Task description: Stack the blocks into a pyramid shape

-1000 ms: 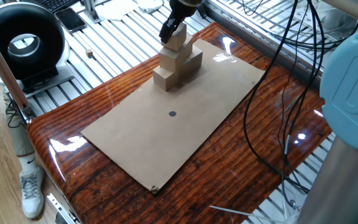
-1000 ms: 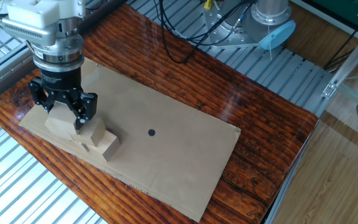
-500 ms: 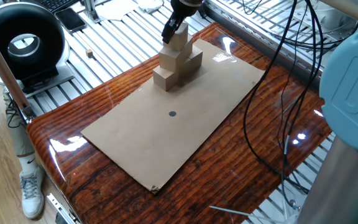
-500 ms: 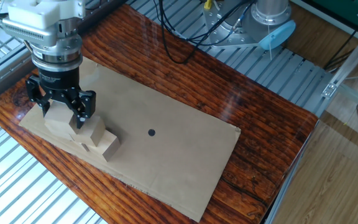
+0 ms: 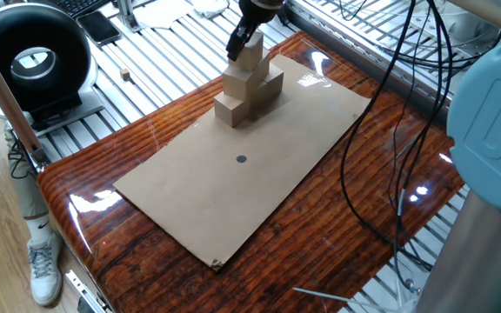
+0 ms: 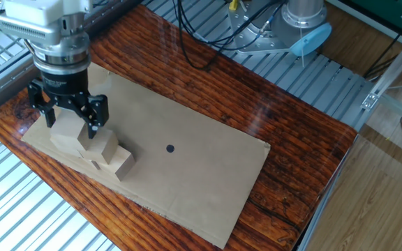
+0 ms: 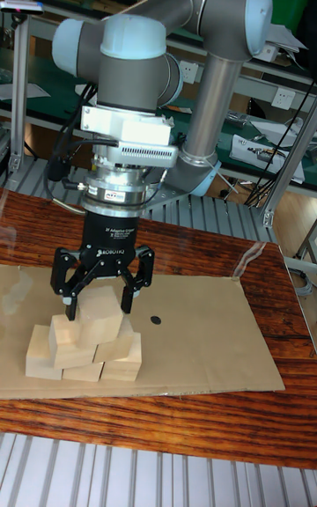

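The tan blocks stand as a stepped pyramid shape (image 7: 84, 344) at one end of the cardboard sheet, also seen in one fixed view (image 5: 246, 87) and the other fixed view (image 6: 96, 148). The top block (image 7: 101, 312) rests on the pile. My gripper (image 7: 97, 294) hovers right over it, open, its fingers (image 7: 65, 285) spread on either side of the top block (image 6: 65, 129) without touching. From the far side the gripper (image 5: 245, 42) hides part of the top block (image 5: 249, 57).
A cardboard sheet (image 5: 259, 183) with a black dot (image 5: 241, 159) covers the glossy wooden table (image 5: 355, 217). A tiny wooden cube (image 5: 124, 76) lies on the slatted surface beside a round black device (image 5: 31, 63). Cables (image 5: 390, 130) hang over the table's right side.
The fingers have spread apart and let go of the top block, which stays on the pile. The gripper has shifted slightly sideways.
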Controlling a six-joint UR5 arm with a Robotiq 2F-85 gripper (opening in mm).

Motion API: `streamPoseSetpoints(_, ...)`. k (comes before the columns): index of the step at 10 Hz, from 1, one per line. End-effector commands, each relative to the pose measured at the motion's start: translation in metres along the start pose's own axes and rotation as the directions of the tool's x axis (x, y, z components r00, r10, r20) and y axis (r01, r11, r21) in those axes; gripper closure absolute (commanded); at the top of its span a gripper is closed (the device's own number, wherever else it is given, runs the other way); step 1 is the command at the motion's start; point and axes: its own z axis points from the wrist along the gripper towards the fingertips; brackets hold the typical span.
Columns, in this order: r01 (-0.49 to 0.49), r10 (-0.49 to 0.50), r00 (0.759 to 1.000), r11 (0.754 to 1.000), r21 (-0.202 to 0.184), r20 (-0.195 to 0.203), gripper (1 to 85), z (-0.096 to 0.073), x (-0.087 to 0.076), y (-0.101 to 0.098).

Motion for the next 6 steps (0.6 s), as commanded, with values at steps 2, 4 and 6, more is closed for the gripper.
streamPoseSetpoints(2,0.037,-0.037,0.999,0.999,0.001,-0.028,7.0,-0.026,0.008,-0.001)
streamPoseSetpoints(4,0.083,-0.082,0.996,0.996,0.016,-0.044,6.0,-0.042,0.013,-0.004)
streamPoseSetpoints(6,0.052,-0.054,0.995,0.998,-0.026,-0.078,9.3,-0.063,0.026,0.011)
